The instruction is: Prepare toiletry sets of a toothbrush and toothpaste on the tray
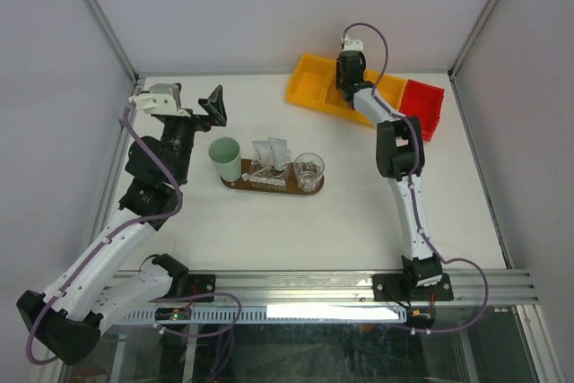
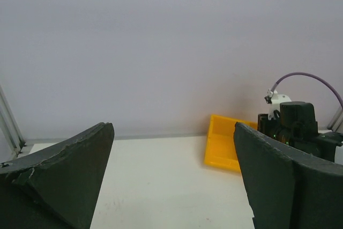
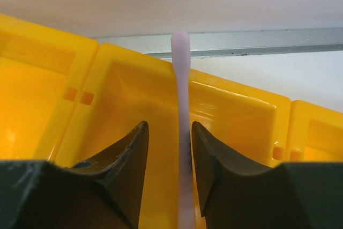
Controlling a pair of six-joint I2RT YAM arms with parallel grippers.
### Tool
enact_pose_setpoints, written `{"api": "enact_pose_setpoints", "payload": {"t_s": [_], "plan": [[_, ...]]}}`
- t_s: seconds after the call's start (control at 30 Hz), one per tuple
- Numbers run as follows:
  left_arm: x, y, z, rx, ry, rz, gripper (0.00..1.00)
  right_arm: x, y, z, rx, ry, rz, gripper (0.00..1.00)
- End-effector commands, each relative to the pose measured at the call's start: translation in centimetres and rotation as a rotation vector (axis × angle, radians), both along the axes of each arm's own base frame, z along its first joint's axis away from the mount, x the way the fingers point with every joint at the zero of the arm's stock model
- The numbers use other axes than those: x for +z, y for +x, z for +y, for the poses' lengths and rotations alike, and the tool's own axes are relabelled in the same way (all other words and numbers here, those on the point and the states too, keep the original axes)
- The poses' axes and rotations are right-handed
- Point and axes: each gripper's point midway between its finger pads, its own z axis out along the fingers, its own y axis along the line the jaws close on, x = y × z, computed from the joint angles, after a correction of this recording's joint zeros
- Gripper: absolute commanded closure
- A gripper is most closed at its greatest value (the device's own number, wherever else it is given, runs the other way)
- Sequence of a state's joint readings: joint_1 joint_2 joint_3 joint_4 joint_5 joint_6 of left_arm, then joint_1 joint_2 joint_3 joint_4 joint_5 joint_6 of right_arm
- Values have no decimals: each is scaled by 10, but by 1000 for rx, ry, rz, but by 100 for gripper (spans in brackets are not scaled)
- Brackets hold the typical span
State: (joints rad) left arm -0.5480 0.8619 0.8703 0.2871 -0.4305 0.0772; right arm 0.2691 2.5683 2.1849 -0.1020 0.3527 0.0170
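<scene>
My right gripper (image 1: 348,53) (image 3: 169,132) reaches into the yellow divided bin (image 1: 316,87). A slim pale lilac toothbrush (image 3: 182,95) stands between its fingers. The jaws are slightly apart: the right finger (image 3: 214,159) touches the handle and a gap shows on the left. The dark-brown oval tray (image 1: 242,184) lies mid-table. On it are a clear glass (image 1: 308,170) and white toothpaste tubes (image 1: 271,150) standing in a clear holder. My left gripper (image 1: 213,105) (image 2: 174,181) is open and empty, raised over the far-left table.
A mint-green cup (image 1: 226,159) stands at the tray's left end. A small red bin (image 1: 421,105) sits right of the yellow bin, which also shows in the left wrist view (image 2: 222,143). Enclosure walls and metal posts border the table.
</scene>
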Motion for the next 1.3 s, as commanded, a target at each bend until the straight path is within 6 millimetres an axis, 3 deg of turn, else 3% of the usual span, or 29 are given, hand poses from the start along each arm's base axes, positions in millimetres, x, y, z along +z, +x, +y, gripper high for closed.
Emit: {"api": "enact_pose_setpoints", "payload": {"t_s": [0.0,0.2,0.33,0.6,0.73,0.87,1.03,1.27], "plan": [[12,-2,3,10,-2,-44,1,49,18,-12,-50,-15,-133,59],[10,0,1,6,1,-37,1,46,23,-19,-49,-13,-126,60],[9,1,0,4,4,-33,1,47,25,-16,-27,-12,-119,72],[5,4,-2,0,11,-22,1,68,22,-11,-6,21,-133,96],[5,4,-4,-6,10,-22,1,107,11,-3,34,78,-158,98],[4,4,0,12,20,-22,1,166,-6,3,77,140,-226,98],[4,4,11,66,32,-34,1,221,-32,18,201,203,-296,100],[1,8,22,114,38,-38,1,285,-94,20,253,333,-375,100]]}}
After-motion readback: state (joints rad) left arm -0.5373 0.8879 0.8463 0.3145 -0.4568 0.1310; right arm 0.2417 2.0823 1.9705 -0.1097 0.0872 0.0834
